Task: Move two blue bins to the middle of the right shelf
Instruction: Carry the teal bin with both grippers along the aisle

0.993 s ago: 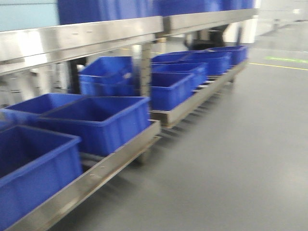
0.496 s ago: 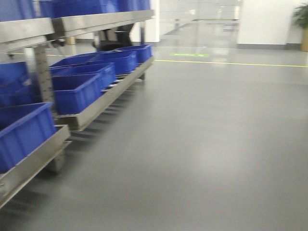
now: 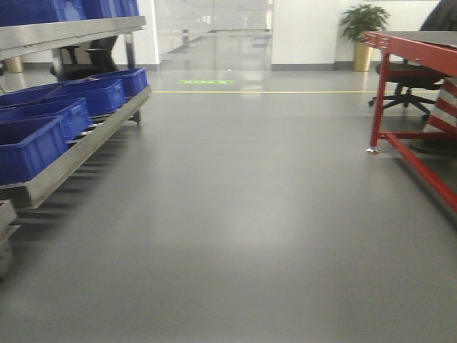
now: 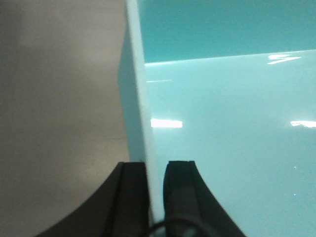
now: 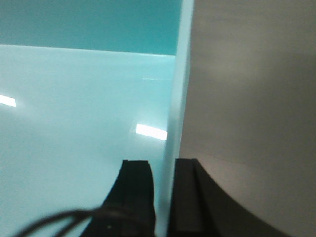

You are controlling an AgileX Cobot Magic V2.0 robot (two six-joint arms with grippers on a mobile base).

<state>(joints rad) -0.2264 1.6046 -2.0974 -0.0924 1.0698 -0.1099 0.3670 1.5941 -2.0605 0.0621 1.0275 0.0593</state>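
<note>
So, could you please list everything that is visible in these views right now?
pale blue bin: one or two, cannot tell; cyan; fills both wrist views
dark blue bins: several; dark blue; on the rack, left
steel rack: one; silver; left edge
red table: one; red; right
office chairs: two; black; behind the table and behind the rack
potted plant: one; green; far wall
floor: grey; crossed by a yellow line
left gripper: black jaws shut on the bin's wall
right gripper: black jaws shut on the bin's wall

Front view low, facing forward across grey floor [image 3: 250, 214], steel rack [image 3: 78, 141] at left edge, left wrist view tight behind left gripper [image 4: 155, 170] on pale-blue bin [image 4: 232, 128] wall, right wrist view mirrored behind right gripper [image 5: 162, 168], both sharing bin interior, floor.
</note>
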